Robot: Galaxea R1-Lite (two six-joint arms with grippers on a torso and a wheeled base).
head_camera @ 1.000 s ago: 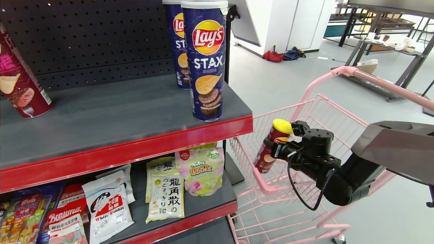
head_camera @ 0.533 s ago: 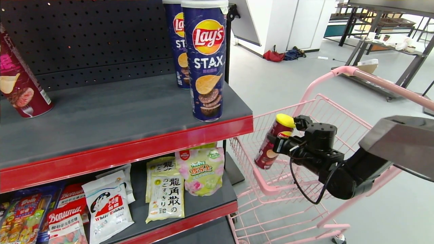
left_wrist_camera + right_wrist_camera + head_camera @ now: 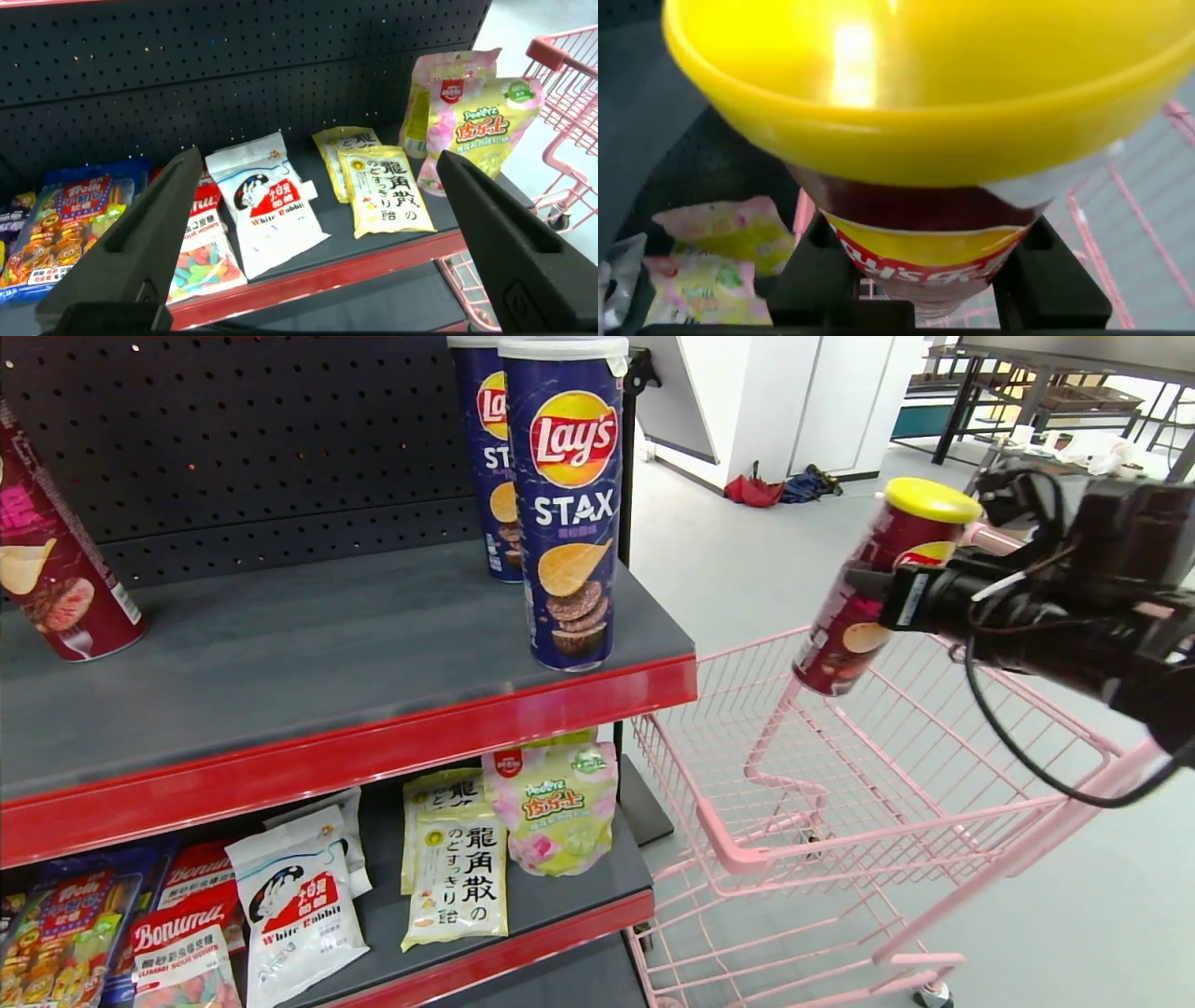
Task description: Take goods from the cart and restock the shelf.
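Chip can (image 3: 840, 644) — in right pincer (image 3: 879, 588), above cart (image 3: 738, 854)

Your can (image 3: 840, 644) is a dark red tube with a yellow lid (image 3: 931, 499). The right gripper (image 3: 873, 586) is clamped around its upper body. The can hangs in the air, tilted, with the lid uppermost and leaning away from the shelf (image 3: 327, 644). It is above the left side of the pink wire cart (image 3: 840, 821). You'll find it about level with the grey, red-edged shelf and well apart from the two blue cans (image 3: 569, 513) standing upright at its right end.
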